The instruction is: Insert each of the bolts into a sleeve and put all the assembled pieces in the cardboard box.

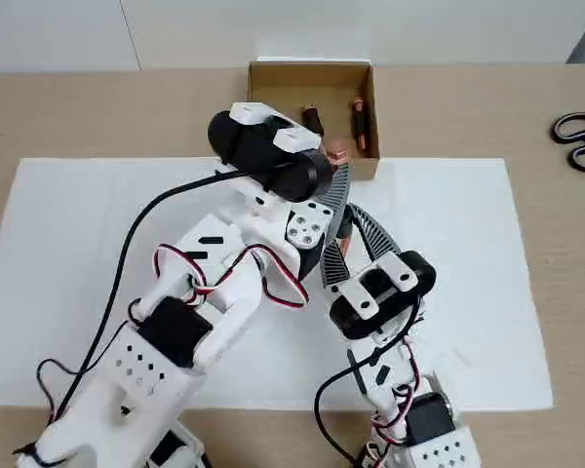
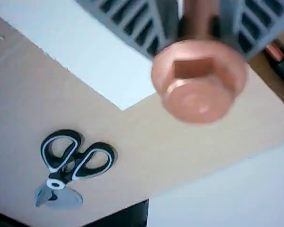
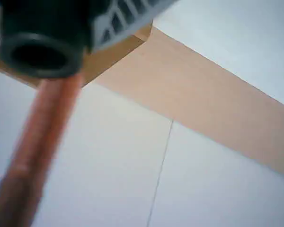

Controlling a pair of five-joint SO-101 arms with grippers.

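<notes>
- Fingers (image 2: 128, 23) of the left gripper (image 2: 198, 21) are clamped on a copper bolt (image 2: 199, 80) just under its head, near the front right corner of the cardboard box (image 1: 312, 66).
- The right gripper (image 1: 345, 242) grips a black sleeve (image 3: 35, 49) over the white sheet (image 1: 468, 273). The bolt's shaft is close to the sleeve's rim, but it has not entered.
- 2 assembled pieces (image 1: 359, 122) lie in the box.
- The left arm hides the box's front left corner.
- Scissors (image 1: 578, 136) lie well apart on the table (image 1: 78, 107).

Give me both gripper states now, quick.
Left gripper: closed on the copper bolt.
Right gripper: closed on the black sleeve.
</notes>
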